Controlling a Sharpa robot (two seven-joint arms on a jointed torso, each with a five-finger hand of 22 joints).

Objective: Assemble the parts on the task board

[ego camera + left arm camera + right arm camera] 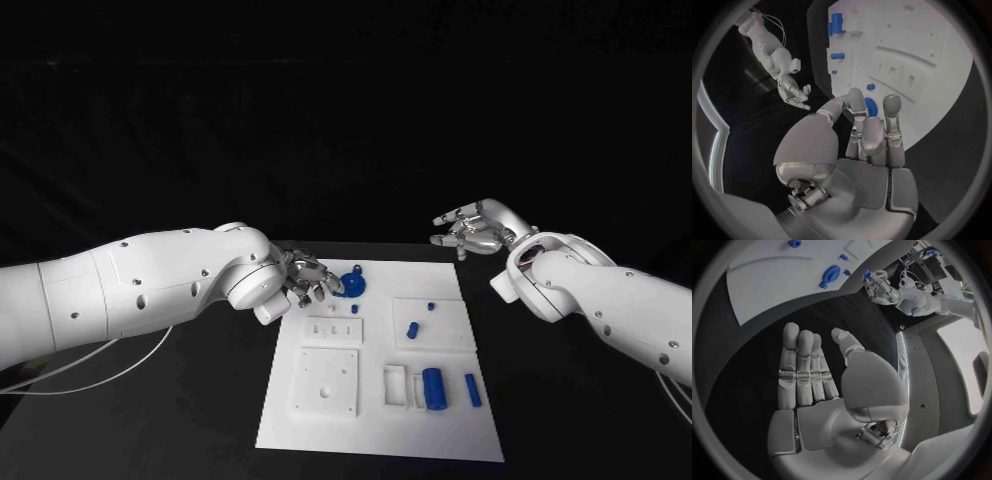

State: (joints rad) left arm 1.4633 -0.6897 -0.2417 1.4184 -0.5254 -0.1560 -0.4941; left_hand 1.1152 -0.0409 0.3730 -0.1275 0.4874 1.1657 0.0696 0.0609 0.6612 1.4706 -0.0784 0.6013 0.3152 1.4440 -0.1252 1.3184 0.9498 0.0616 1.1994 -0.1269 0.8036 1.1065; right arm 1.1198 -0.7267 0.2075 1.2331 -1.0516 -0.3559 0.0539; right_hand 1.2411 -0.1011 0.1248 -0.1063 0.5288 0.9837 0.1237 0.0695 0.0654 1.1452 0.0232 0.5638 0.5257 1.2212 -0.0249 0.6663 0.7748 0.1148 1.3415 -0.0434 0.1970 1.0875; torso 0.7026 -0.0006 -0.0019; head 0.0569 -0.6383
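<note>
Black table (173, 400), left robot hand (303, 280) grasp unclear, right robot hand (476, 232) spread.

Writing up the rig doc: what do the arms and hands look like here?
Both arms are glossy white rounded shells with small dark holes. The left arm has thin white cables trailing under it; the right arm ends in a bulbous white wrist collar. The left hand and right hand are silver metal, with segmented fingers, smooth domed thumb bases and flat palm plates.
</note>
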